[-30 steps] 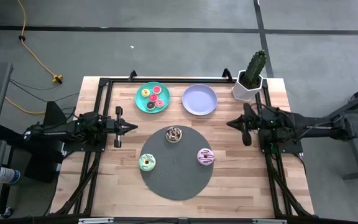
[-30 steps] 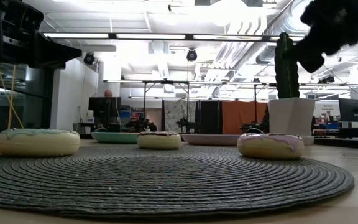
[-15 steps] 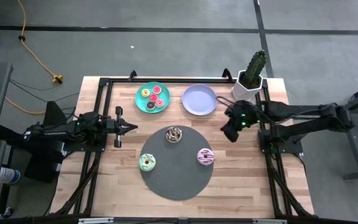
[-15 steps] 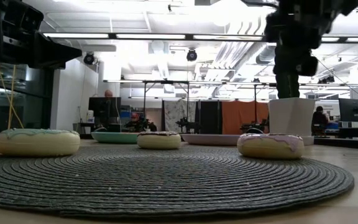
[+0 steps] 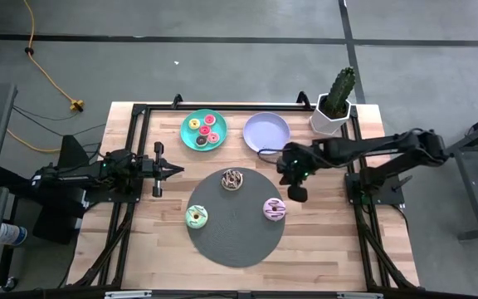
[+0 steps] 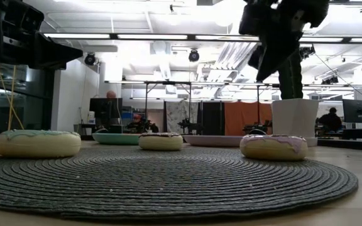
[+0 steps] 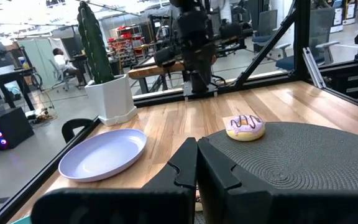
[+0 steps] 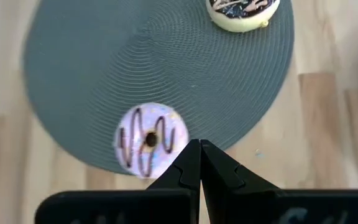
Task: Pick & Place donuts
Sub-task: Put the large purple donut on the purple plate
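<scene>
- Since the earlier frames, the right arm has swung inward from the counter's right edge; the right end effector (image 5: 297, 193) now hangs above the counter just beside the right rim of the dark grey disc (image 5: 222, 245). The left arm has not moved.
- Right end effector: fingers fully closed, nothing held. It is near the pink-striped donut (image 5: 274, 209) but not touching it.
- Left end effector (image 5: 177, 169): fingers fully closed, nothing held, parked at the counter's left side.
- On the disc: green-iced donut (image 5: 197, 218) at the left, chocolate-sprinkled donut (image 5: 233, 179) at the far edge, pink-striped donut at the right.
- Several small donuts (image 5: 204, 130) lie on the teal plate (image 5: 187, 134).
- The lilac plate (image 5: 266, 133) stands beside the teal plate, near the potted cactus (image 5: 335, 101).
</scene>
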